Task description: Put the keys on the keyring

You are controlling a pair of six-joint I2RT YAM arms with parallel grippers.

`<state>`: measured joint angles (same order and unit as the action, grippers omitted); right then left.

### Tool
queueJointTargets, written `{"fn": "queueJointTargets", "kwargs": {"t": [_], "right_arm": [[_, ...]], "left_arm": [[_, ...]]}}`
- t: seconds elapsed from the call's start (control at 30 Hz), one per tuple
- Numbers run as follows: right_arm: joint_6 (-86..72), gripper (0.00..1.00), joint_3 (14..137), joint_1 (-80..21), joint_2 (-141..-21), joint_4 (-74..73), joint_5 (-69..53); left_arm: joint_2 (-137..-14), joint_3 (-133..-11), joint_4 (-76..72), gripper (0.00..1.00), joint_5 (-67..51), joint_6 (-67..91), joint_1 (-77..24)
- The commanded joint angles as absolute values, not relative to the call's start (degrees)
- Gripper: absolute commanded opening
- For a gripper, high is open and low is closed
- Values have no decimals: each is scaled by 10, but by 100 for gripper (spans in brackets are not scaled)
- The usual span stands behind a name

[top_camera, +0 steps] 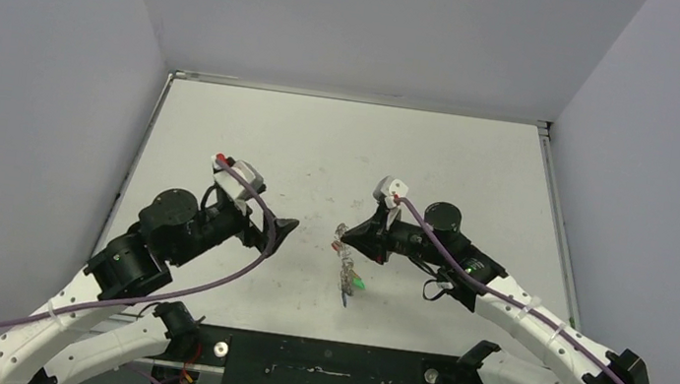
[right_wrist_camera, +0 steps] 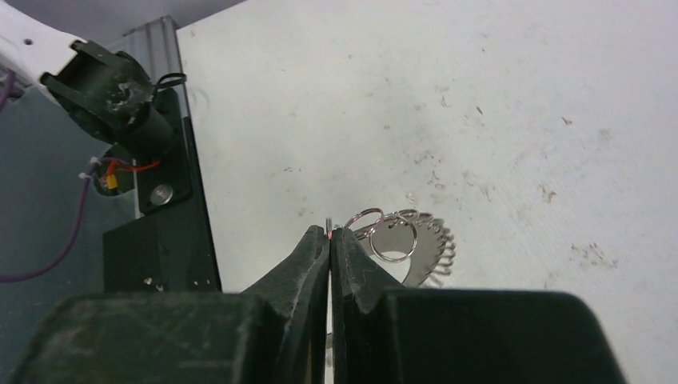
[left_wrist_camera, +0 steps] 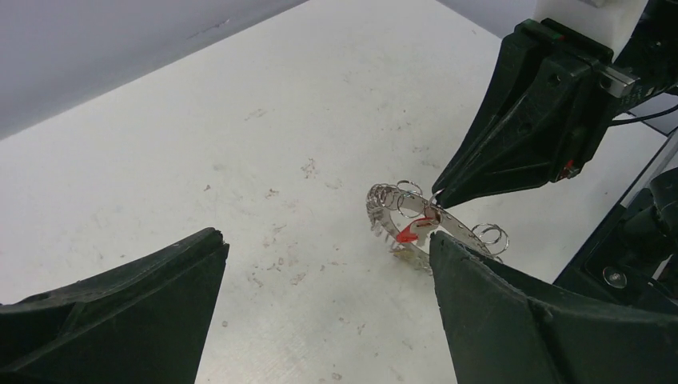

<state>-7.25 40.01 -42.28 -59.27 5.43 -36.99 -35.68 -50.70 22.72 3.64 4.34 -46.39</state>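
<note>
The right pincer (right_wrist_camera: 330, 237) is pressed together on one thin wire loop (right_wrist_camera: 330, 227) at the rim of the keyring (left_wrist_camera: 416, 218). This holds the ring tilted over the middle of the counter (left_wrist_camera: 240, 144), a little toward its near edge, with its face offered to the other arm. The left pincer (left_wrist_camera: 326, 240) stands spread wide just beside it, holding nothing, probably to leave room for a fresh approach. A red tag (left_wrist_camera: 408, 232) shows against the ring; whether its key is threaded on a loop I cannot tell. A green tag (top_camera: 359, 282) sits on the ring's near side.
</note>
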Motion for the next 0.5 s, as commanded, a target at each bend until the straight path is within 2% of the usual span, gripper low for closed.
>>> {"fn": "queueJointTargets", "kwargs": {"t": [0.0,0.13,0.2,0.27,0.33,0.37,0.4,0.47], "right_arm": [[-57,0,398,-404,-607,92,-308],[-57,1,410,-377,-681,121,-284],[-58,9,425,-368,-724,135,-276],[-57,21,441,-362,-762,145,-267],[-58,40,458,-356,-791,147,-251],[-59,45,465,-351,-802,147,-246],[-63,50,471,-346,-810,147,-242],[-74,66,472,-331,-811,148,-227]], "left_arm": [[-402,-509,209,97,51,82,-465],[-454,-516,208,97,52,92,-464],[-479,-518,208,97,53,98,-462],[-504,-517,207,97,54,109,-457],[-525,-507,204,97,48,121,-447],[-532,-501,203,97,42,126,-437],[-538,-490,201,97,31,133,-419],[-543,-465,194,97,8,149,-380]]}}
